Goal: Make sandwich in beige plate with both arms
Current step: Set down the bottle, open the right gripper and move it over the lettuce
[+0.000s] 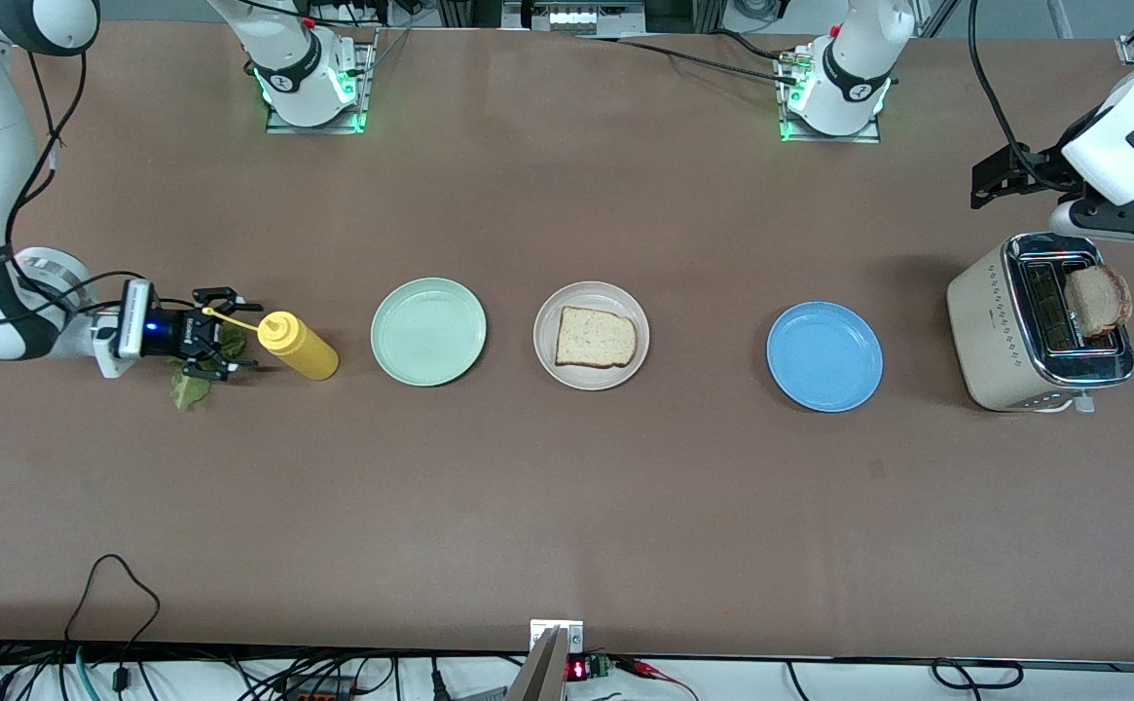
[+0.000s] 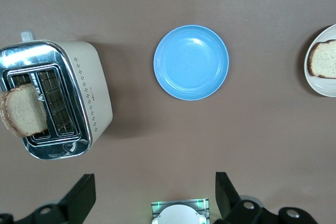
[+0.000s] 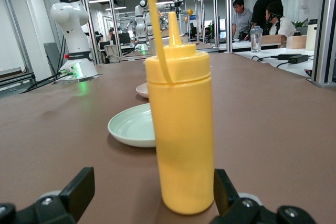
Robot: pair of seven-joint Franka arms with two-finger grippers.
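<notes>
- Right claw (image 1: pixel 221 334) sits open, low over the crinkly green lettuce leaf (image 1: pixel 189 387), just beside the yellow squeeze bottle (image 1: pixel 300 346): close without nudging that bottle.
- Left claw (image 2: pixel 152 195) waits open above the cream toaster (image 1: pixel 1000 336).

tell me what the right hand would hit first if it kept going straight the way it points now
Most likely the yellow squeeze bottle. The right hand is low at the table, open, pointing along it toward the plates, and the bottle stands upright just ahead, close to the right finger in the right wrist view. The mint green plate comes after.
</notes>
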